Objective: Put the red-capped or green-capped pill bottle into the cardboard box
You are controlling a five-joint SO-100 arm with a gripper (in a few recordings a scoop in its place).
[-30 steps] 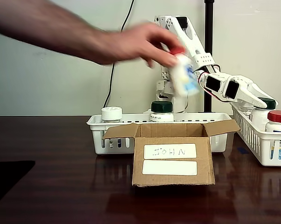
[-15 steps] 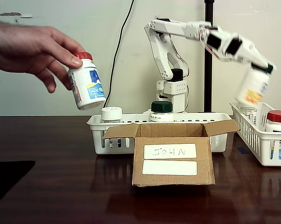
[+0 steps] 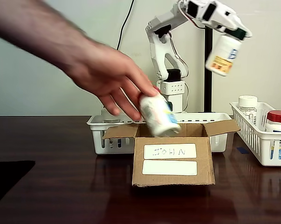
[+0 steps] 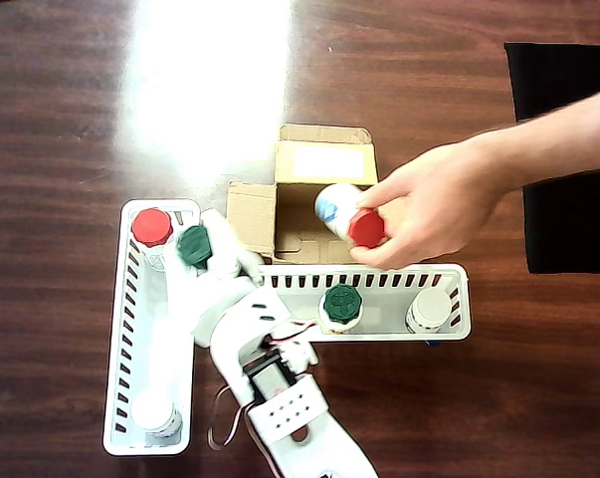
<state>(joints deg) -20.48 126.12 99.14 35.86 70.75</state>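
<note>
1. Nearest the fixed camera, we saw the cardboard box [image 3: 173,157] standing open on the table [image 3: 56,186], its handwritten label facing us.
2. Over its opening, a person's hand [image 3: 105,77] held a red-capped bottle [image 3: 158,114] tilted; in the overhead view the bottle [image 4: 344,211] lay above the box [image 4: 304,204], at about 11 o'clock of its middle.
3. Behind stood the long basket [image 3: 97,126], with another basket [image 3: 263,149] at 3 o'clock.
4. Farthest and highest, at 1 o'clock from the box, the gripper [image 3: 236,31] was clamped on the pill bottle [image 3: 222,55], which hung by its green cap, well apart from the box.
5. We judged the risk to be a collision: lowering the pill bottle while the hand covered the opening could knock either bottle loose.
6. Motion blur smeared the hand, and the fingertips were hard to make out at the cap.
</note>
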